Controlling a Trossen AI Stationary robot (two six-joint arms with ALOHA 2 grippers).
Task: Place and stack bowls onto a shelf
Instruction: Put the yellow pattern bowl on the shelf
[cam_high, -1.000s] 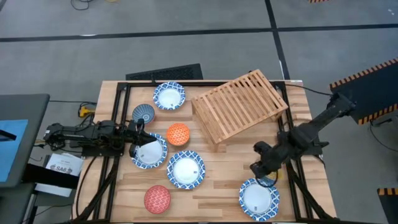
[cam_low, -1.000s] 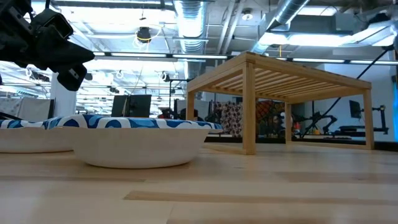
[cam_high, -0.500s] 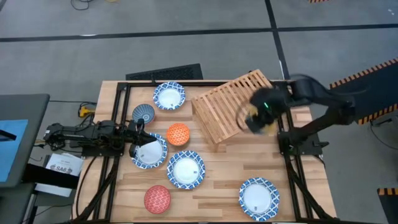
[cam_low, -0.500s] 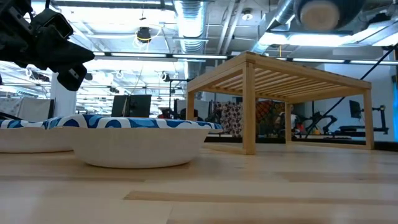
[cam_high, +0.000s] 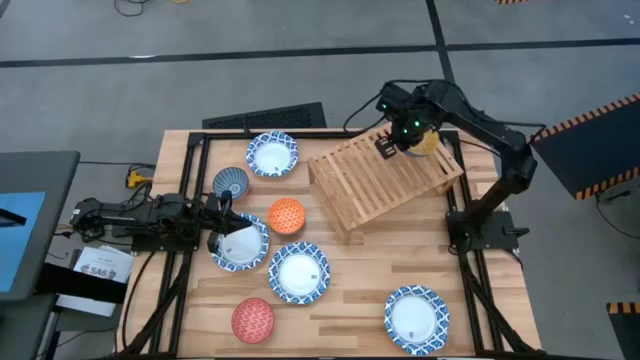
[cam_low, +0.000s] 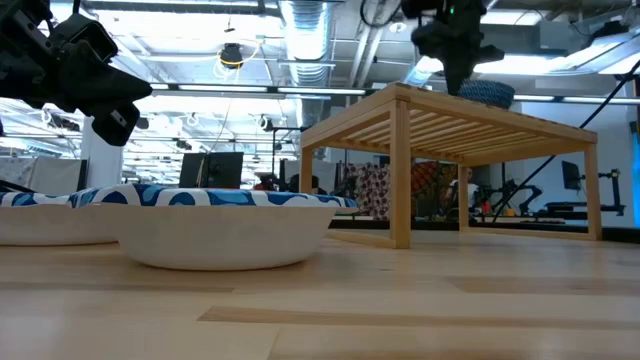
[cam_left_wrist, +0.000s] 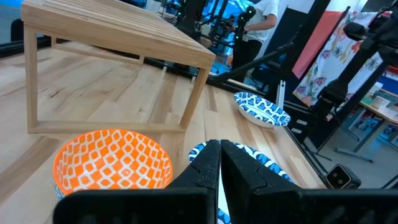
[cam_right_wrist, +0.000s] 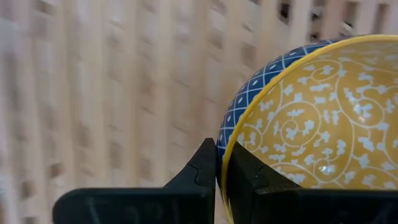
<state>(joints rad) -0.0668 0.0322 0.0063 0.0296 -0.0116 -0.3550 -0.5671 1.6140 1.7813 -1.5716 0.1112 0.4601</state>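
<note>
High view showed the right gripper (cam_high: 405, 135) above the far corner of the shelf (cam_high: 385, 170), with its two fingers clamped on the rim of a small yellow bowl (cam_high: 424, 140). In the right wrist view this yellow bowl (cam_right_wrist: 298, 134) had a yellow inside with white curling patterns, a thin yellow edge, and a blue outside with a white grid. One finger was inside the rim and the other outside, and the wooden slats were just behind it. In the low view the bowl (cam_low: 485, 94) sat at the level of the shelf top, under the gripper (cam_low: 455, 60); I could not tell if it touched the slats.

The left gripper (cam_high: 215, 222) waited at the left side of the table (cam_high: 350, 310), over a blue-and-white bowl (cam_high: 240, 243), and in the left wrist view its fingers (cam_left_wrist: 211, 171) were together with nothing between them. Beside it stood the orange bowl (cam_high: 287, 215) with a white diamond pattern. On the table also lay a blue-grey bowl (cam_high: 231, 182), a red bowl (cam_high: 253, 319) and three other wide blue-and-white bowls (cam_high: 272, 154).
</note>
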